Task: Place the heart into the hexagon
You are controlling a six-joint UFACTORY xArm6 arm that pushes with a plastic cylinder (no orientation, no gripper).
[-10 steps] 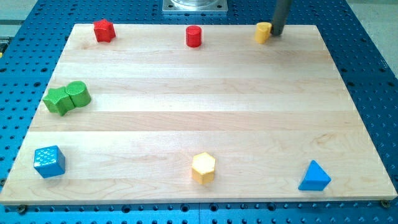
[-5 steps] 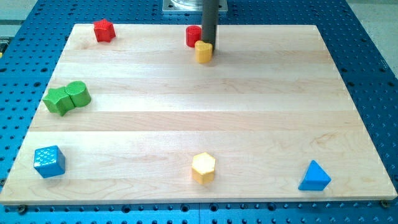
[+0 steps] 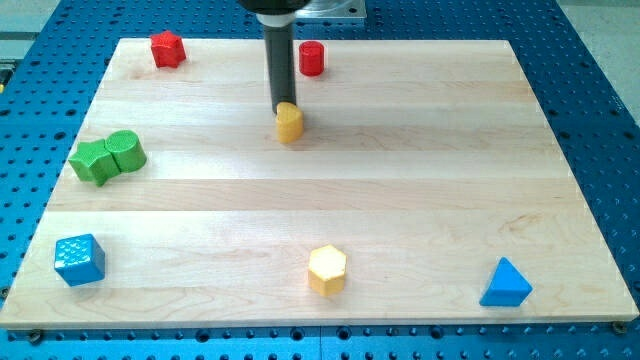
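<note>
A lab bench: wooden board (image 3: 400, 200) on blue perforated table (image 3: 600, 120).

Single camera view, raised and angled downward, facing the whole pale wooden table (image 3: 400, 190), blue perforated metal base (image 3: 600, 120) bordering every frame edge, moderate distance

my tip (image 3: 281, 110) sits right behind the heart (image 3: 289, 123); hexagon (image 3: 327, 269) way below, cylinder (image 3: 312, 58) up right.
</note>
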